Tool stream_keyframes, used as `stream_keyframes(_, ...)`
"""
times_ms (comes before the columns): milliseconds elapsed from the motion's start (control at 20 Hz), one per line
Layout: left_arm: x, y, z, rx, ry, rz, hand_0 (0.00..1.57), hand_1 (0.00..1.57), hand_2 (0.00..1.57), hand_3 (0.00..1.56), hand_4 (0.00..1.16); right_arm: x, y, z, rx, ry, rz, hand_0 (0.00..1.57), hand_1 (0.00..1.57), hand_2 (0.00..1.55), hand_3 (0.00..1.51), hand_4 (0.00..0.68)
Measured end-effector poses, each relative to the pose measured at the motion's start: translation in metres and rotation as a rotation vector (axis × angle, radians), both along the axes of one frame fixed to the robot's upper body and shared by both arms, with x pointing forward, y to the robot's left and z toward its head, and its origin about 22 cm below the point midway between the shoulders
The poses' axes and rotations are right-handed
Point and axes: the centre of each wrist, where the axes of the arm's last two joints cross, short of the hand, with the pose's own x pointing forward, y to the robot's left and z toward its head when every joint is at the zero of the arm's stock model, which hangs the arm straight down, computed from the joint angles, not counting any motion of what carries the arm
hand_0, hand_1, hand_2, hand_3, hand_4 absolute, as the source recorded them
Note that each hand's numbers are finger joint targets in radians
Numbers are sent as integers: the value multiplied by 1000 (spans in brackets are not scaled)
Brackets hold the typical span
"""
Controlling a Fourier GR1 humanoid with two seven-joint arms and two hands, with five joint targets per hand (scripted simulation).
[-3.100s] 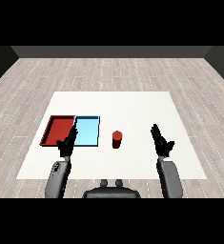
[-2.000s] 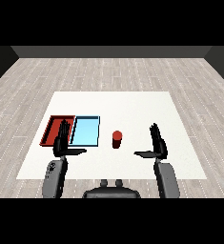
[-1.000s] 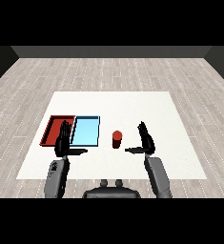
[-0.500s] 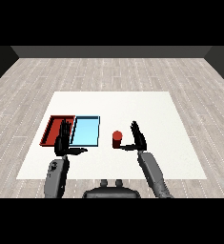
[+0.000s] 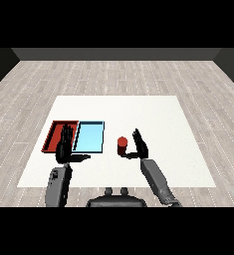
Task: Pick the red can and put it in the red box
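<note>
Right hand (image 5: 140,146) fingers spread, thumb reaching at the red can (image 5: 122,146) standing upright on the table (image 5: 178,124), right of the blue tray (image 5: 89,137). Left hand (image 5: 65,145) fingers straight, over the red tray (image 5: 54,134).

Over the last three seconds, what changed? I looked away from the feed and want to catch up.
The right hand swept in from the table's right side toward the can and now sits just beside it, fingers straight, not yet curled round it. The can stands where it was, upright on the table. The left hand stayed open by the red tray; the blue tray did not move.
</note>
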Motion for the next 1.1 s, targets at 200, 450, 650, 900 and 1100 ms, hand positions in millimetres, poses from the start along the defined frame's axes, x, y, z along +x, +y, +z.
stream_keyframes(200, 2, 2, -6, 8, 1, 3, 0, 0, 0, 0, 0, 8, 4, -4, 4, 14, 13, 0, 0, 0, 0, 0)
stream_keyframes(450, -2, -1, -9, 14, -2, -1, 0, 0, 0, 0, 0, 11, 16, -4, 23, 22, 21, 0, 0, 0, 0, 0)
stream_keyframes(650, 2, 6, -6, 26, -9, 3, 0, 0, 0, 0, 0, 15, 24, -8, 26, 33, 39, 0, 0, 0, 0, 0)
stream_keyframes(900, -5, 3, -7, 24, -7, 6, 0, 0, 0, 0, 0, 16, 33, -8, 35, 41, 49, 0, 0, 0, 0, 0)
stream_keyframes(1100, -1, 1, -9, 23, -14, 7, 0, 0, 0, 0, 0, 25, 38, -9, 44, 42, 56, 0, 0, 0, 0, 0)
